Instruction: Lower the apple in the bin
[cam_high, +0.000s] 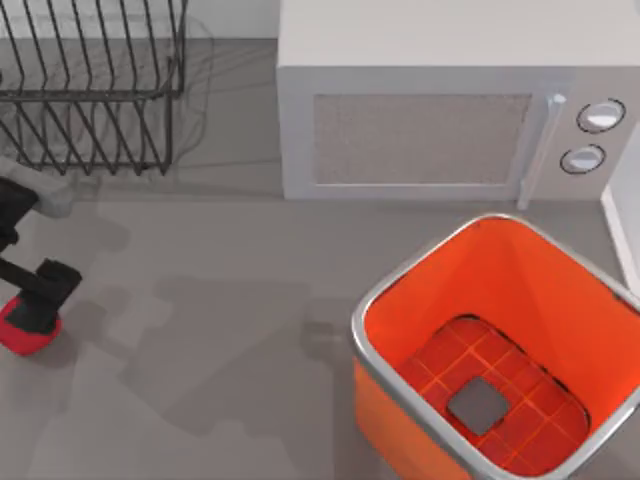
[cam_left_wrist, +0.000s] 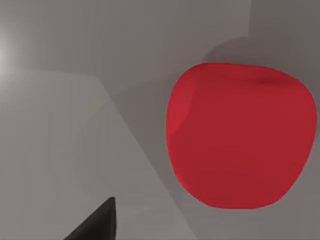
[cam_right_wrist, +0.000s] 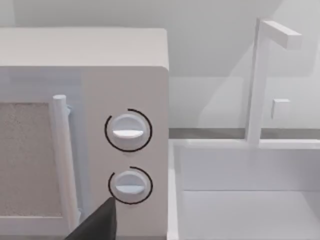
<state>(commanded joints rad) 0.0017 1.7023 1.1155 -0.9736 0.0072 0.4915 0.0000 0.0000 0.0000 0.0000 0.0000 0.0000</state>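
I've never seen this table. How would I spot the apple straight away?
Start at the black wire rack at the table's far left, then come toward the near edge on that side. There the left pincer sits over the apple, the only small, plain red, round thing there, far from the big orange bin.

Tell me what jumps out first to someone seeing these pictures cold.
The big orange bin with its silver rim and gridded red floor dominates the table's right front. At the far left edge sits the small red apple, with the left gripper right over it; the left wrist view shows the apple from very close. Behind the bin stands a white microwave, with a black wire rack at the back left.
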